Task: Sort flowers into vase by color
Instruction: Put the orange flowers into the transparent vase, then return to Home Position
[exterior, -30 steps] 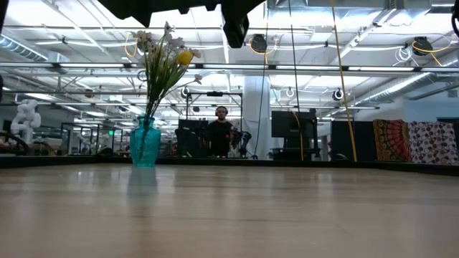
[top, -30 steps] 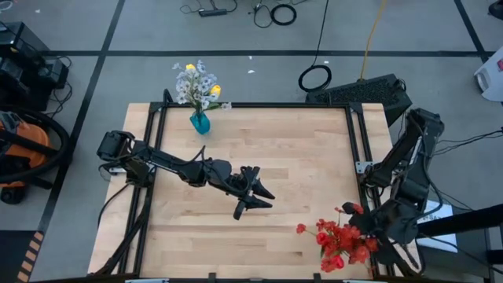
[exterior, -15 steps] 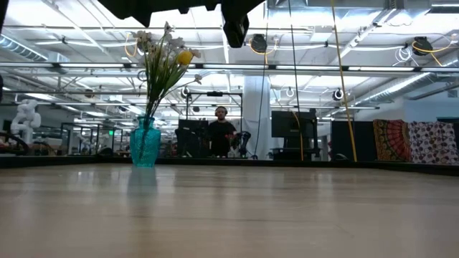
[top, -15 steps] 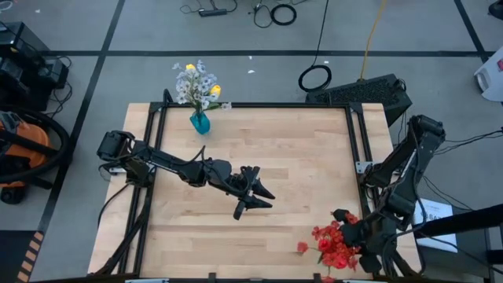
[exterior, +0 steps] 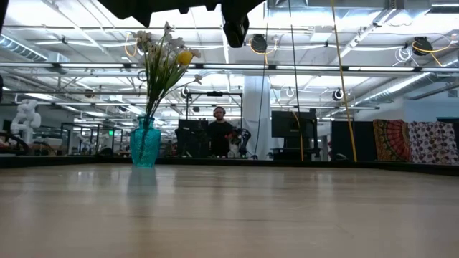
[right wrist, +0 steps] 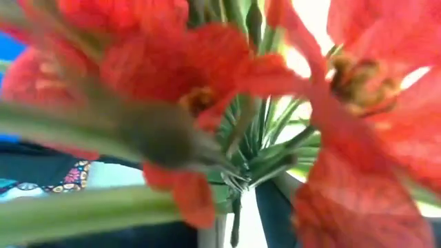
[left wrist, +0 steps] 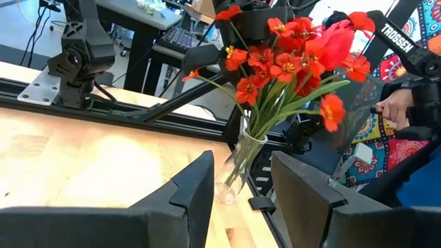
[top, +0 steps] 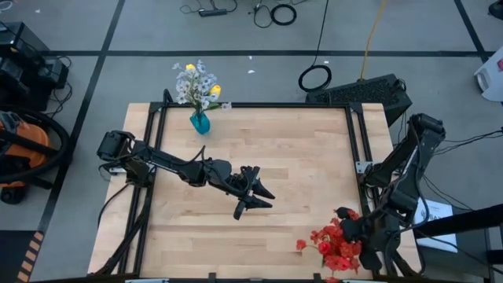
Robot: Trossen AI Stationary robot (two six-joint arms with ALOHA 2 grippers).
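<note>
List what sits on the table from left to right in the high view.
Teal vase with white and yellow flowers → left claw, open above the middle of the table → red flowers at the near right edge, with the right claw against them.

Standing upright at the counter's far left edge: small teal vase [top: 200, 123], holding white blossoms [top: 193, 83] and yellow tulips [top: 215, 90] on stems far taller than itself. Bunched at the near right corner: red flowers [top: 336, 244] in a clear glass vase [left wrist: 235, 167], green stems fanning outward.
</note>
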